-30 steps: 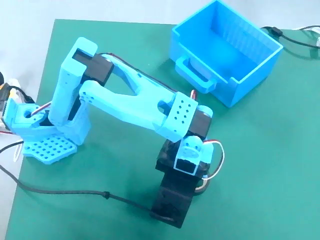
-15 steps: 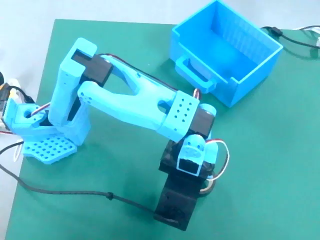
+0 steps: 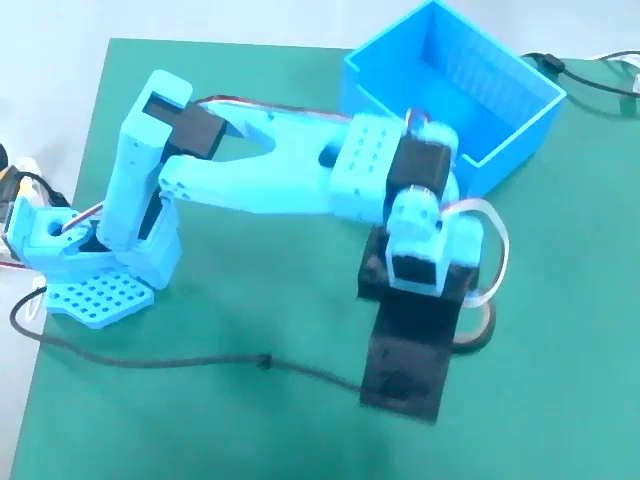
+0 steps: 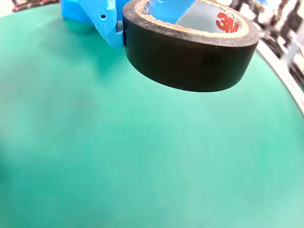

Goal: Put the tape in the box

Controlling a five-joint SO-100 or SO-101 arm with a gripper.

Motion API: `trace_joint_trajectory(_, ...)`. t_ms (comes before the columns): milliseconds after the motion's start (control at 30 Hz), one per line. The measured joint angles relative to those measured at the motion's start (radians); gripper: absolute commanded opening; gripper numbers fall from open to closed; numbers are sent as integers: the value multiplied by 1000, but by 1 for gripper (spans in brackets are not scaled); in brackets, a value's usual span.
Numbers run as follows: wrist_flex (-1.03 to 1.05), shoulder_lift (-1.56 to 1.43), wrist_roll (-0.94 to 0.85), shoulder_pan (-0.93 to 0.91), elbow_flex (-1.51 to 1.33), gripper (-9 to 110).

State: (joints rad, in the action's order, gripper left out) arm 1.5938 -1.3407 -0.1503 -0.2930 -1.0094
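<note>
The tape [image 4: 190,52] is filling the top of the wrist view, a black roll with a tan inner core carrying a red printed mark, and it is hanging clear above the green mat [image 4: 118,156] with its shadow falling on the mat beneath it. A blue finger [image 4: 107,21] of the gripper [image 4: 137,19] is pressing against the roll's outer wall on the left, and another blue piece is reaching down inside the core, so the jaws are pinching the wall of the roll and carrying it. In the fixed view only an edge of the roll is showing; the black wrist block [image 3: 410,340] of the arm [image 3: 280,170] is covering the rest of it.

The box [image 3: 450,100] is sitting at the top right of the fixed view, partly on the mat [image 3: 250,420] and partly past its upper edge on the white bench [image 3: 250,18]. It is open-topped, its far inner wall is ribbed, and its inside is showing bare blue floor. The arm's forearm and wrist are crossing in front of the box's near-left corner, hiding that side. The gripper end is lying below the box in this view, over the mat and outside the box walls.

The arm's perforated base [image 3: 95,295] is standing at the left edge of the mat. A dark cable [image 3: 150,355] is trailing across the mat from the left toward the wrist block, and a pale looped wire [image 3: 490,260] is curving out beside the wrist.
</note>
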Motion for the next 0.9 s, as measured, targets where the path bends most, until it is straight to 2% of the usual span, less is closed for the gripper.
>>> trace_joint_trajectory(333, 8, -46, 69, 285, 60, 0)
trace_joint_trajectory(567, 0, -52, 109, 434, 195, 0)
trace_joint_trajectory(900, -44, -52, 147, 621, 195, 0)
